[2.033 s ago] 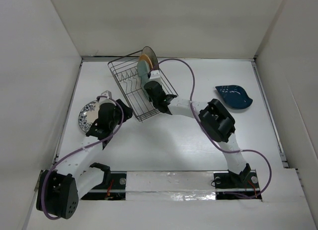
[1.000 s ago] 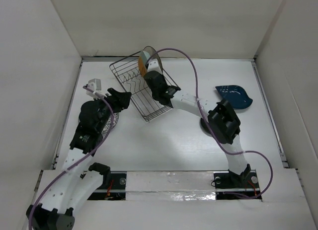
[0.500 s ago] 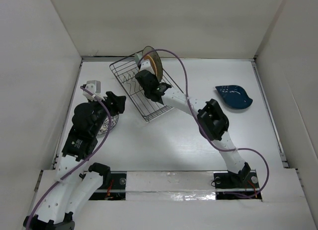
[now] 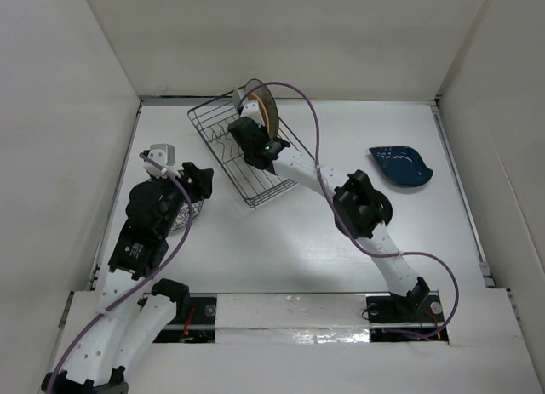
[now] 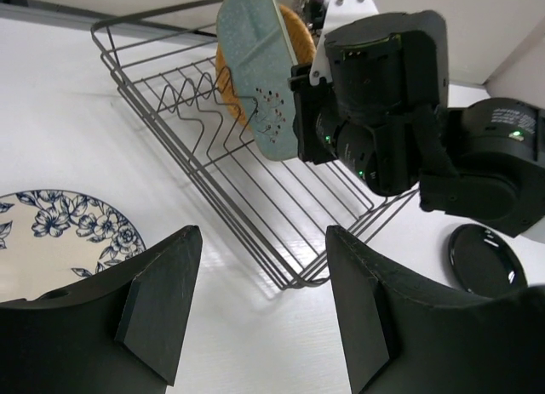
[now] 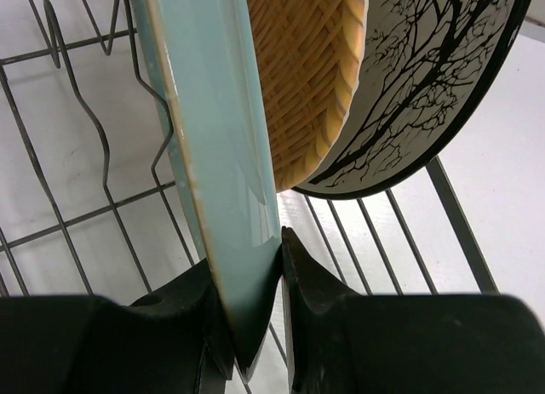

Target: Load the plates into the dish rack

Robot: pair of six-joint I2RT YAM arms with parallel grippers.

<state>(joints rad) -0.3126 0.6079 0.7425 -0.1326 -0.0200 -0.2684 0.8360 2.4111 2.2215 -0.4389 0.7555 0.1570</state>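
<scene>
Over the last two seconds the right arm has held the mint, speckled, rounded-rectangular plate (image 6: 213,139) at the far end of the grey wire dish rack (image 5: 223,200). The left arm has meanwhile risen higher above the white-and-blue floral round plate (image 5: 60,241). That reads as the third plate being lined up for its slot and the left arm clearing the way, not yet as a finished placement. The right gripper (image 6: 255,275) has its jaws pinched tight on the mint plate's lower rim, with the plate standing on edge straight out from them and leaning slightly. Just to one side of the jaws, close to the mint plate's face, stands the orange wood-look round plate (image 6: 306,79). Behind that stands the beige round plate with a dark branching print (image 6: 426,96), and both are already upright in the rack. On the jaws' other side the wavy wire prongs stand free. Whether the mint plate's edge has reached the rack floor cannot be told. The left gripper (image 5: 260,309) has its jaws spread wide and holds nothing, with the floral plate lying flat on the white tabletop (image 4: 289,241) just outside its left finger. The black round plate (image 5: 487,259) and the dark-blue leaf-shaped plate (image 4: 400,165) lie well apart from both jaws, not yet loaded.
</scene>
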